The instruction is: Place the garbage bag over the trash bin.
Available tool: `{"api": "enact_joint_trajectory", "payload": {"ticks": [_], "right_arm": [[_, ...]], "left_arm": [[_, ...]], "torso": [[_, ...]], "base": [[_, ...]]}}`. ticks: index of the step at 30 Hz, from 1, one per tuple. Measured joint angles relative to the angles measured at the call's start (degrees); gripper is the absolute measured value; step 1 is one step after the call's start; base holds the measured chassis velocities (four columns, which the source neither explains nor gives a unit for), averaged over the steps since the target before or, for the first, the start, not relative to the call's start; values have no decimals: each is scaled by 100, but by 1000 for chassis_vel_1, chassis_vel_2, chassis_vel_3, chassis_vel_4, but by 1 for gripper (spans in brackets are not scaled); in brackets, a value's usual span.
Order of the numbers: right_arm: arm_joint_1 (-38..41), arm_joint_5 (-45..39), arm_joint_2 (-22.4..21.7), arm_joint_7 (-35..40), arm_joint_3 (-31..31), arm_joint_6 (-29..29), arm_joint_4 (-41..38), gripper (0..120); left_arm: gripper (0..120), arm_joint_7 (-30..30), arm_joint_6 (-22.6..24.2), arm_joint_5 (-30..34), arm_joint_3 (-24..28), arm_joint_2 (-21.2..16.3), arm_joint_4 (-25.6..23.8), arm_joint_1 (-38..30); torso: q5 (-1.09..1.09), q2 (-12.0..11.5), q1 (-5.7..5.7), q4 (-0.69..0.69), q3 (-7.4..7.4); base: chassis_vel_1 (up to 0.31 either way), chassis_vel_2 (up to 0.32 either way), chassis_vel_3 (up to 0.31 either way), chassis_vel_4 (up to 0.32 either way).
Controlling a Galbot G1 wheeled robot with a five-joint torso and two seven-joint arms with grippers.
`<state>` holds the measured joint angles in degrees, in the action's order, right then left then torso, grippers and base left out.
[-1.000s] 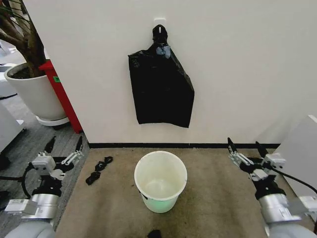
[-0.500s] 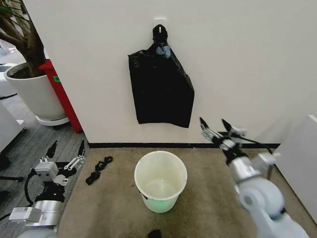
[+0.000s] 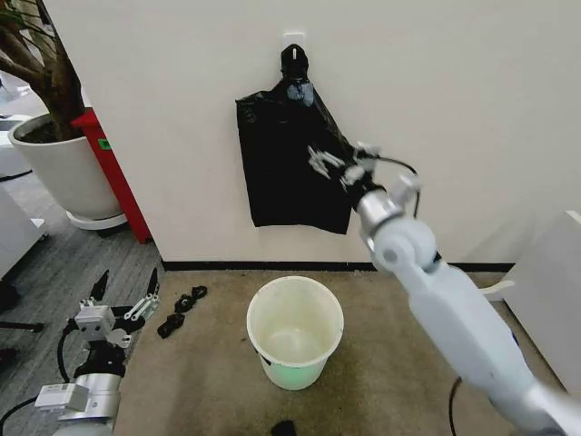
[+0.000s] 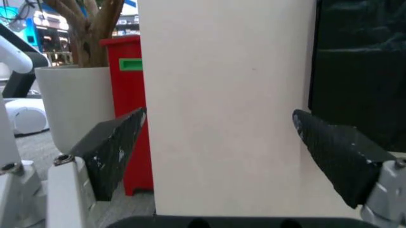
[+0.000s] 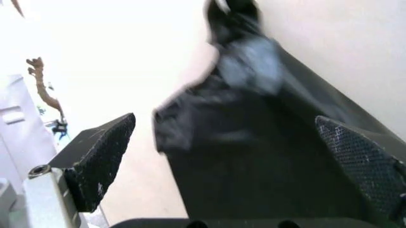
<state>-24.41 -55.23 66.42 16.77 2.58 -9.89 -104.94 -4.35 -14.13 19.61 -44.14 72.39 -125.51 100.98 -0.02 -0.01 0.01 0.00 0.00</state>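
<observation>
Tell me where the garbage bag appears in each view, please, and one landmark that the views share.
Head view: the garbage bag hangs on the wall, upper middle, above the trash bin, with the right gripper in front of it.
Left wrist view: it lies along the right edge.
Right wrist view: it sits between the open fingers.
Shared landmark: the cream wall.

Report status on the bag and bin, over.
Right gripper open, raised at the garbage bag, not gripping. Left gripper open, parked low. Bag hangs on the wall hook; trash bin bare on the floor below. Nothing in the way.
</observation>
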Motion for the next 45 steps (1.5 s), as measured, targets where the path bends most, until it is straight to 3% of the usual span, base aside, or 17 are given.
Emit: {"api": "enact_joint_trajectory", "payload": {"ticks": [10,24,36,45], "right_arm": [[1254,-12,496,323,221,-124,981,100],[1315,296,1060,367,234,-193,1655,100],[1398,516,1075,187,241,-125,1861,100],[1377,585,1099,127,233,-60,1935,73]], "left_arm": [[90,-12,5,-61,-12,62,-167,51],[90,-25,-35,-176,12,155,-130,47],[90,-29,-96,-205,-2,175,-142,88],[90,-32,-128,-218,-11,175,-172,120]], "torso": [[1,0,0,0,0],[3,0,0,0,0],[2,1,0,0,0],[2,1,0,0,0]], "base": [[0,0,0,0],[0,0,0,0],[0,0,0,0],[0,0,0,0]]}}
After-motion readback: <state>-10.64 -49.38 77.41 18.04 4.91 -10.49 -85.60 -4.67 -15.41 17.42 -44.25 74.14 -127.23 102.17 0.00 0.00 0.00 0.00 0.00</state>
